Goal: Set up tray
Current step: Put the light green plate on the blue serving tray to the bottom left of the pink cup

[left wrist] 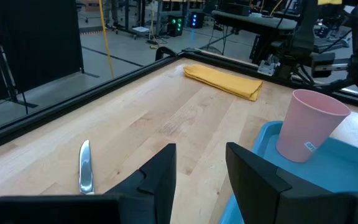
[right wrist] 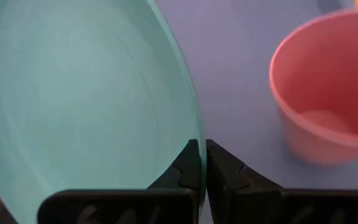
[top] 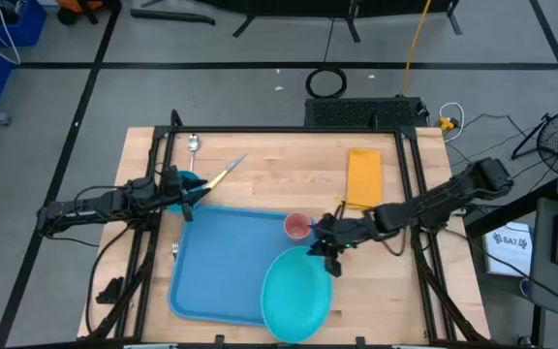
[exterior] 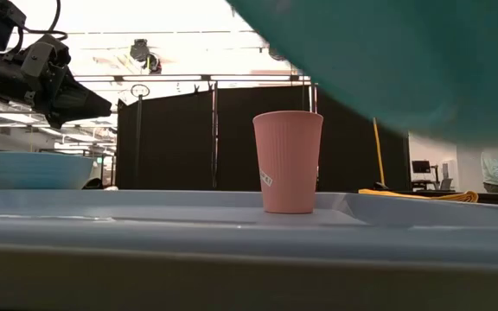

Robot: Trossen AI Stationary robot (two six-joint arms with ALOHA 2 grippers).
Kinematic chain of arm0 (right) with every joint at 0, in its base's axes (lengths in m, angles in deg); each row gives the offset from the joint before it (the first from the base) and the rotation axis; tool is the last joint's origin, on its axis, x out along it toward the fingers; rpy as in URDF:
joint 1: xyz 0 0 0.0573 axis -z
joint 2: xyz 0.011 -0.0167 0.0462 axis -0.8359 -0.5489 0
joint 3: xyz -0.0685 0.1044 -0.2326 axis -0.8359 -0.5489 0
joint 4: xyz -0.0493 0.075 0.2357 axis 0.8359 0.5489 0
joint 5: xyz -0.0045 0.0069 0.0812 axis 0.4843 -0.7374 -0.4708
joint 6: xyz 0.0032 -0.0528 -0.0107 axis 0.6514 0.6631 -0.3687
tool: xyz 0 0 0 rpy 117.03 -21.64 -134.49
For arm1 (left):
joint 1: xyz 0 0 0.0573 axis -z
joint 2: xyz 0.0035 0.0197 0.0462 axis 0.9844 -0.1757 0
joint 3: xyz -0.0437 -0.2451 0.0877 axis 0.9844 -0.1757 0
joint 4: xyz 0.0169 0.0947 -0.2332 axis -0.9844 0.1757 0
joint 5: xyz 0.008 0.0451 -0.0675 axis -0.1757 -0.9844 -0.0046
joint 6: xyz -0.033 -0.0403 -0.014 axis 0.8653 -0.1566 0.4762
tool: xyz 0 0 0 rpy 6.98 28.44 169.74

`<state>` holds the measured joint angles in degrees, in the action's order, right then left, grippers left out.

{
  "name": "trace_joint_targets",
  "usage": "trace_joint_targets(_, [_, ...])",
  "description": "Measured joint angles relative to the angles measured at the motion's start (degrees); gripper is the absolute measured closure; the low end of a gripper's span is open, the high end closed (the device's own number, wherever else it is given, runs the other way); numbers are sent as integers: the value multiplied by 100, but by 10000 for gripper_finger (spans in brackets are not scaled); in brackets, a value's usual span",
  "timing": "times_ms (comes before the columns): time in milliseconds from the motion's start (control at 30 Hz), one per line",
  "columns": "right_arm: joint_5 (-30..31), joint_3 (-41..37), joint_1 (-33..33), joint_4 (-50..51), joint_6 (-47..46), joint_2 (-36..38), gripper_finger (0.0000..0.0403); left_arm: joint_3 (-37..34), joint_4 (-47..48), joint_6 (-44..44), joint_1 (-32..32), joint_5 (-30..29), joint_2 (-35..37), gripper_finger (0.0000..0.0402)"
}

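— Where is your right claw just now?

— Clamped on the rim of the round turquoise plate. My two fingers are pinched together on its edge, and the plate hangs over the near right corner of the tray, partly past the tray's rim.

— And the left one?

— My left claw hovers at the tray's far left corner with its fingers spread apart and nothing between them. A light blue bowl sits right beside it.

— What lies around them?

— A pink cup stands upright in the tray's far right corner, just beside my right claw. The tray itself is flat on the wooden worktop, toward the near side. On the bare wood beyond it are a knife with a yellow handle, a spoon, and a folded yellow napkin off to the far right. A fork lies beside the tray's left edge.
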<state>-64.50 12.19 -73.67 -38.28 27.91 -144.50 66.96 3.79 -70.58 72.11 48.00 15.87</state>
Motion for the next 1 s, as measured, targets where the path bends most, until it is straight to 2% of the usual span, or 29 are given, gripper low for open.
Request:
trace_joint_targets(200, [-391,578,469,-237,786,-731,403,0,0,1,0,6,0,259])
trace_joint_targets(433, [-709,1159,684,-484,1506,-1301,403,0,2,2,0,7,0,259])
trace_joint_targets(733, [-880,1205,660,-165,1399,-1788,402,0,2,4,0,17,-2,259])
trace_joint_targets(1000, [-786,1198,587,174,1394,-1728,402,0,2,7,0,19,-7,259])
